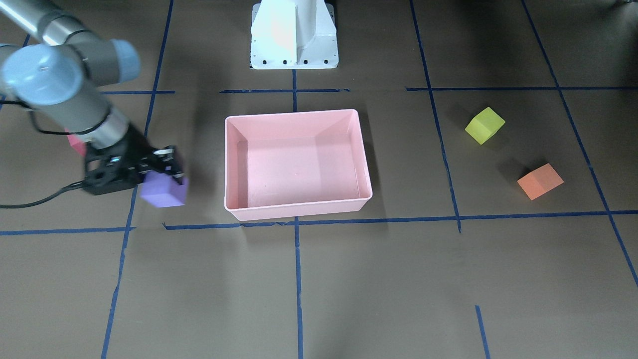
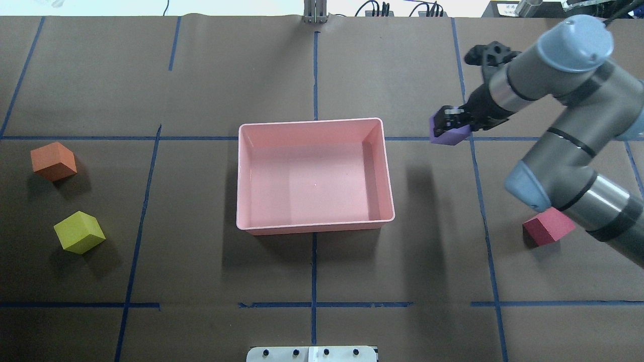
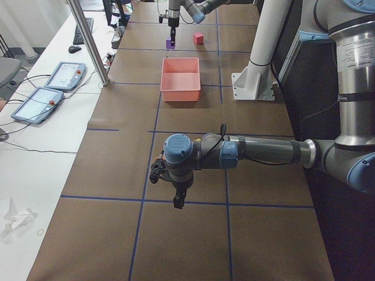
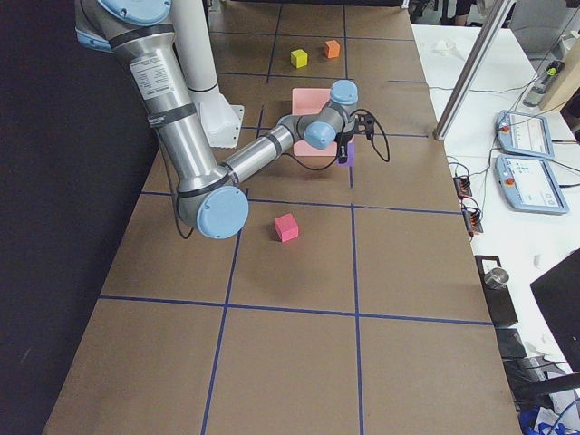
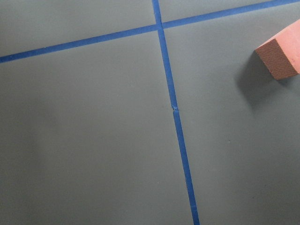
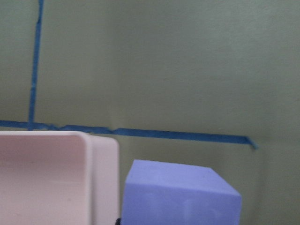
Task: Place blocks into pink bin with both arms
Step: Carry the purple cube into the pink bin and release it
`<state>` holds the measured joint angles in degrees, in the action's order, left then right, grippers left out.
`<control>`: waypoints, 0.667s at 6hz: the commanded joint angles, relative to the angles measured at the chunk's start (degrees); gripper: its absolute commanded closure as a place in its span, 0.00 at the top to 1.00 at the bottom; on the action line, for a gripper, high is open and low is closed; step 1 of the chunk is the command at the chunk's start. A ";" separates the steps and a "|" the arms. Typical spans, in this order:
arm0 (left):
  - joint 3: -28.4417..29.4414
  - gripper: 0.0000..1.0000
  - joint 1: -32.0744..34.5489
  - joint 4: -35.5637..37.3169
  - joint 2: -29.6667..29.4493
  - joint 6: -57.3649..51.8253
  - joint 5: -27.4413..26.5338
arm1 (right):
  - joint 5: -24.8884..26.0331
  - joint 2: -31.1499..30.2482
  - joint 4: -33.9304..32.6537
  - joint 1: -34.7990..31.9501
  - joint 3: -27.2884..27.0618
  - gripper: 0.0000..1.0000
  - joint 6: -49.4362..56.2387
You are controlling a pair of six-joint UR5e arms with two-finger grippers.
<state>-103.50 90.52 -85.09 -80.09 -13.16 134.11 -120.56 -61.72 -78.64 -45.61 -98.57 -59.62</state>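
Observation:
My right gripper [image 2: 449, 125] is shut on the purple block [image 2: 449, 136] and holds it above the table, just off the pink bin's [image 2: 314, 229] right far corner. In the front view the gripper [image 1: 167, 169] holds the purple block [image 1: 164, 192] left of the bin [image 1: 299, 209], whose inside is bare. The red-pink block [image 2: 548, 227] lies under the right arm. The orange block [image 2: 53, 161] and yellow-green block [image 2: 79, 232] lie far left of the bin. My left gripper [image 3: 177, 199] shows only in the exterior left view; I cannot tell if it is open. The left wrist view shows the orange block's corner [image 5: 281, 54].
The white fixed pedestal [image 1: 294, 35] stands behind the bin on the robot's side. Blue tape lines cross the brown table cover. The right wrist view shows the bin's corner [image 6: 56, 178] beside the purple block [image 6: 180, 194].

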 commanded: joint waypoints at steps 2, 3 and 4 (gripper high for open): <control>1.18 1.00 -1.04 -8.47 -4.61 0.24 0.36 | 12.06 16.07 -15.37 14.45 -0.31 0.46 -16.80; 1.28 1.00 -2.70 -8.60 -5.33 0.07 0.45 | 14.54 16.28 -15.83 17.10 -0.31 0.61 -17.28; 1.28 1.00 -3.50 -9.12 -6.12 1.28 0.45 | 17.52 16.10 -15.84 18.35 -0.39 1.00 -17.37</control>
<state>-102.31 88.02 -93.46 -85.33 -12.67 134.53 -106.08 -45.91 -94.04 -29.18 -98.94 -76.39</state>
